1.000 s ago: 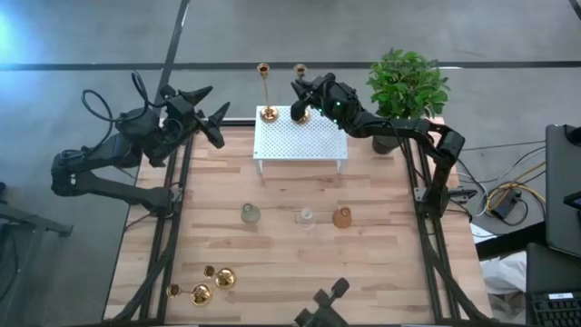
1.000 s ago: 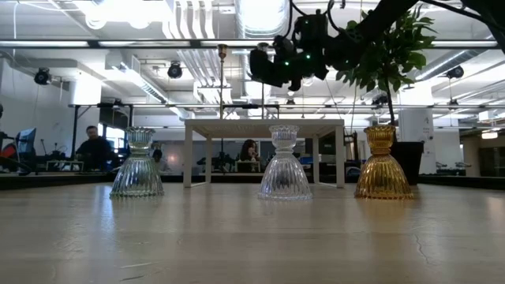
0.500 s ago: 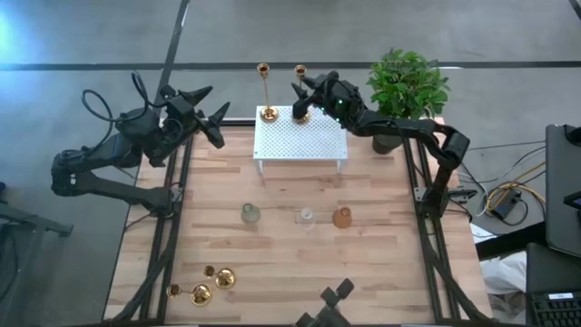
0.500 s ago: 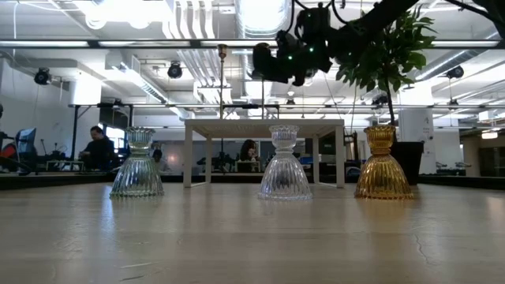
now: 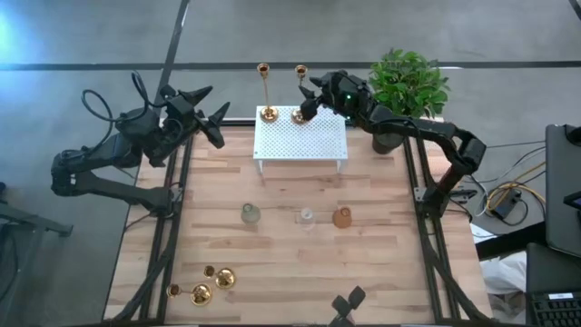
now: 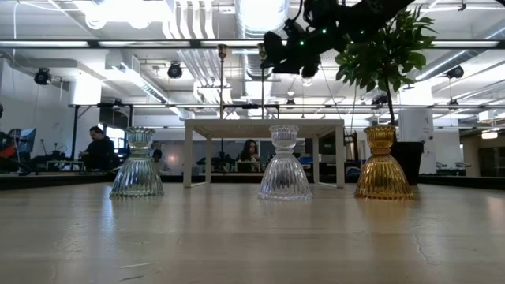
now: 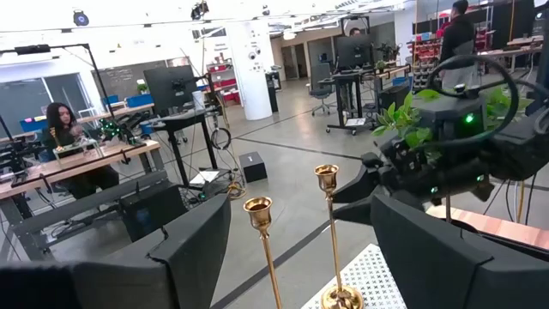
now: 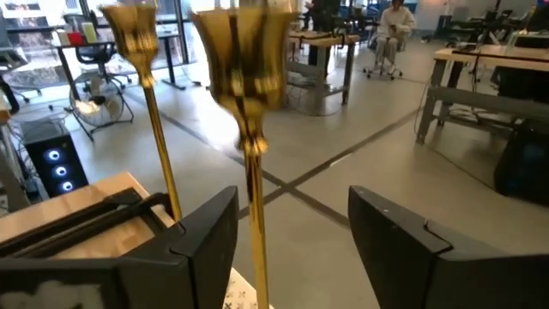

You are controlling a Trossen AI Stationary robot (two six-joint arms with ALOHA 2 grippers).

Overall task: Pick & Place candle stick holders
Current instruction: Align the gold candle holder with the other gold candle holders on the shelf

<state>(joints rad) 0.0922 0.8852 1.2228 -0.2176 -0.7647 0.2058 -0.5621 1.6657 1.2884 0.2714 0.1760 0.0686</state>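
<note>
Compared with a second ago, the right gripper (image 5: 307,103) is being drawn back rightward off the second candlestick (image 5: 299,93), fingers now parted, nothing held. That candlestick is being left upright on the white perforated stand (image 5: 300,137), beside the first candlestick (image 5: 266,91). The left gripper (image 5: 211,116) is being held wide open at the table's far-left edge.

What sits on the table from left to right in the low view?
Clear-green ribbed glass holder → white table's left leg → clear ribbed glass holder → amber ribbed glass holder.
</note>
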